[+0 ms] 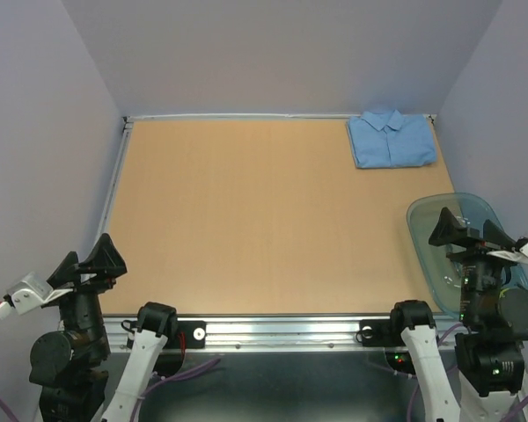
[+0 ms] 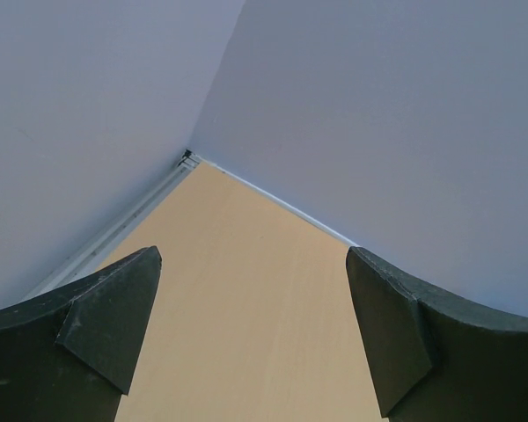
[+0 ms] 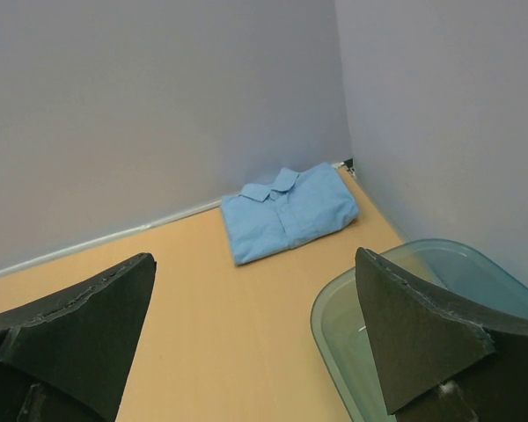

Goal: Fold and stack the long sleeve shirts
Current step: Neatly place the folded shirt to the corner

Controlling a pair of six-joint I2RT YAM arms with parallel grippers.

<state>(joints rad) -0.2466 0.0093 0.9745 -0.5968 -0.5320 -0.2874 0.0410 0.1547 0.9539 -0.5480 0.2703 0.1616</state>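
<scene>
A light blue collared long sleeve shirt point(image 1: 392, 139) lies folded in the far right corner of the table, collar toward the back wall. It also shows in the right wrist view point(image 3: 289, 212). My left gripper point(image 1: 88, 262) is open and empty, raised near the table's near left corner; in its wrist view point(image 2: 253, 330) only bare tabletop lies between the fingers. My right gripper point(image 1: 465, 232) is open and empty, raised over the teal tub at the near right, far from the shirt. In its own view the right gripper point(image 3: 255, 338) frames tabletop and tub rim.
A translucent teal plastic tub point(image 1: 427, 227) sits at the table's right edge, seen also in the right wrist view point(image 3: 334, 334). Pale walls enclose the table on the left, back and right. A metal rail point(image 1: 273, 330) runs along the near edge.
</scene>
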